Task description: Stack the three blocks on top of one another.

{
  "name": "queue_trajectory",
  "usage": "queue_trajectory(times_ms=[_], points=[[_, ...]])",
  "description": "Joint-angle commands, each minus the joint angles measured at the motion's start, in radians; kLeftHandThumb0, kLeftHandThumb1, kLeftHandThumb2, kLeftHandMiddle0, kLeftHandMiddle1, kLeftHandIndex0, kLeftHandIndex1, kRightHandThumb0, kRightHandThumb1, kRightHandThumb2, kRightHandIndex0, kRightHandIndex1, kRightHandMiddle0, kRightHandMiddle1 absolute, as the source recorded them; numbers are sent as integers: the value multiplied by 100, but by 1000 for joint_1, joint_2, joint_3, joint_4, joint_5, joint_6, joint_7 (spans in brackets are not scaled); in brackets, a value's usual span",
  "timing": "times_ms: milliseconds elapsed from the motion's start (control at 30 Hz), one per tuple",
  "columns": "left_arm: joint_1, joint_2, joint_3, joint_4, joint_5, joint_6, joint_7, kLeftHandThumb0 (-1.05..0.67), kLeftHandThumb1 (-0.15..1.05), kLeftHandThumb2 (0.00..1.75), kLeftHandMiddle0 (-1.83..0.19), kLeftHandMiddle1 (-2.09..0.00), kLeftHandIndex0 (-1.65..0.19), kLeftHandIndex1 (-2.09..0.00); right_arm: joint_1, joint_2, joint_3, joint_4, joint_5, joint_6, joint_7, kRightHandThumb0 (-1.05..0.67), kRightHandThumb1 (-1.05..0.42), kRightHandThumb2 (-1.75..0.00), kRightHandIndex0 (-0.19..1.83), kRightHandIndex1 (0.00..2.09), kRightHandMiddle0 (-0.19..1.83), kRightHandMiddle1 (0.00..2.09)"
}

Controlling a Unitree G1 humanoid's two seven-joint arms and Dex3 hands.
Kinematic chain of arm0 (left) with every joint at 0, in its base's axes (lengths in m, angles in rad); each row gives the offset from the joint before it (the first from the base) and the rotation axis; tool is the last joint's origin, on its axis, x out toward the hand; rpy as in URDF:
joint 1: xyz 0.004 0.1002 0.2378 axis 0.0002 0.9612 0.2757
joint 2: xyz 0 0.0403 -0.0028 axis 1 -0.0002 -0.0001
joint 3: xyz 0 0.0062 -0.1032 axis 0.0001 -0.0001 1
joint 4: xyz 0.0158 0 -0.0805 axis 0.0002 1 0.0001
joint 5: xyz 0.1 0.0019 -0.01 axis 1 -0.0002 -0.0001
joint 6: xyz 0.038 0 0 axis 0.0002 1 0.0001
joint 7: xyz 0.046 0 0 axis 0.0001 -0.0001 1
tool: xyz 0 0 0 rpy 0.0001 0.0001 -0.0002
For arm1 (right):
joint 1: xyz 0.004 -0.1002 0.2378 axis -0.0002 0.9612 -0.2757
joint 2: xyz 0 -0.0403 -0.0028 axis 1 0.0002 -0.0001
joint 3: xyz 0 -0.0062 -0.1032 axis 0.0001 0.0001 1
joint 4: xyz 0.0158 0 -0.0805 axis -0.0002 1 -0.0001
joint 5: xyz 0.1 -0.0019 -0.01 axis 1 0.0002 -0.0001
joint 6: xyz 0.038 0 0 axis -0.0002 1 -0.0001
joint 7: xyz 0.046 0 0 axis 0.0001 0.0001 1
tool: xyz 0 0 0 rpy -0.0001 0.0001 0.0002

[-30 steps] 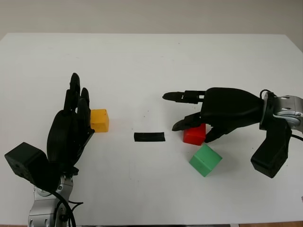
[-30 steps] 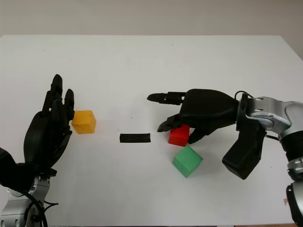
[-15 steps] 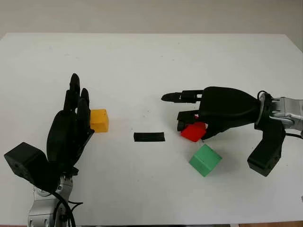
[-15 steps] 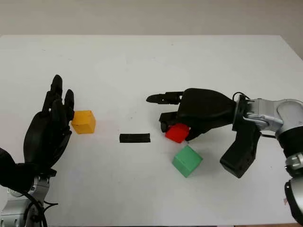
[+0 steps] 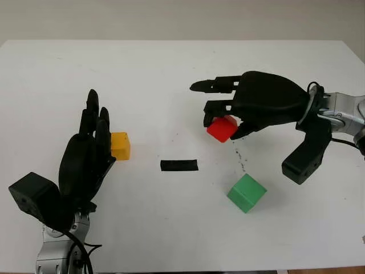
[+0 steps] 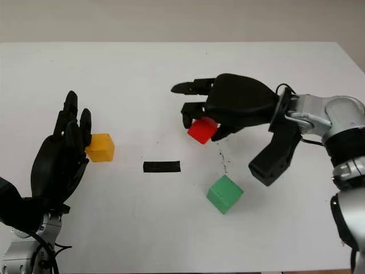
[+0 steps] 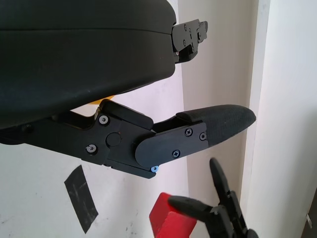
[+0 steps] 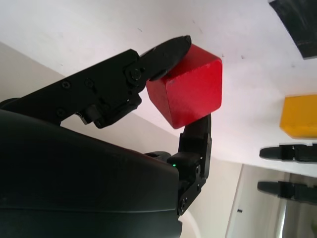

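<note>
The white table (image 5: pixel 171 74) is bearing two blocks. The right hand (image 5: pixel 258 105) is pinching the red block (image 5: pixel 222 129) above the table, right of centre. The left hand (image 5: pixel 85 162), open, is sitting beside the yellow block (image 5: pixel 120 145) at left. The green block (image 5: pixel 247 193) is lying nearer, with black tape (image 5: pixel 179 165) at centre.

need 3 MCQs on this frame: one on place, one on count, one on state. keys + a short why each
1. Where is the yellow block?
A. beside the left hand
B. on the green block
C. beside the black tape strip

2. How many blocks touch the table?
A. one
B. two
C. three

3. What is the state of the red block?
A. lying on the table
B. stacked on green
C. held in the right hand's fingers

Answers:
1 A, it sits by the left hand.
2 B, yellow and the green block lie on the table.
3 C, the right hand pinches it.
</note>
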Motion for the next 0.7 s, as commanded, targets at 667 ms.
queue_trajectory(times_ms=[667], points=[[34,-24,-20,-29,9,-29,19,-75,105,69,19,0,19,0,115,220,-53,-136,672,268,757,-41,-92,-5,20,3,43,142]])
